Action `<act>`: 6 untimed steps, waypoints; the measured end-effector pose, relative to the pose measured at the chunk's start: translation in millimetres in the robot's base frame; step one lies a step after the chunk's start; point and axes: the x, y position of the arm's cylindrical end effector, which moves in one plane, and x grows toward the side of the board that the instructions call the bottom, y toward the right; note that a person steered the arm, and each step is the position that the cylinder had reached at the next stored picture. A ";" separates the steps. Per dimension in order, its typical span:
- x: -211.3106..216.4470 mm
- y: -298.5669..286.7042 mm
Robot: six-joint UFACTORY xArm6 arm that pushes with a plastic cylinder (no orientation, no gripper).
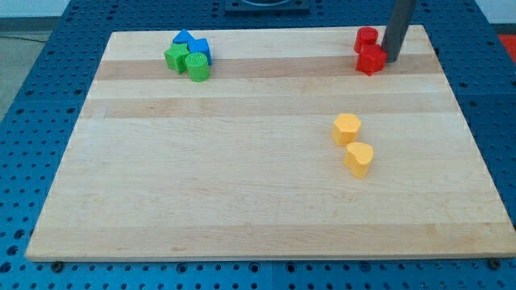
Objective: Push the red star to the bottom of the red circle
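My tip (392, 60), a bare dark rod with no fingers to spread or pinch, touches the right side of the red star block (371, 60) near the pale wooden worktop's (242, 201) top right. The star already sits just below the red circle block (366, 37), touching it. I judge this the closing step, calling for only a slight nudge or none.

No readable text, labels or numbers anywhere on board or blocks.

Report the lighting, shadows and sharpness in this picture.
Camera view: light is even and soft, with no harsh glare on the wooden board; the yellow blocks cast only faint shadows; my tip beside the red star looks sharp, block edges slightly soft.
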 end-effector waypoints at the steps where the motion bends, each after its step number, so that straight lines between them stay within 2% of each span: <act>1: 1.5 -0.9; 2: 12.6 1.3; 3: 62.3 1.6; 4: 84.2 -29.8; 5: 67.8 -62.2; 6: 40.3 -49.1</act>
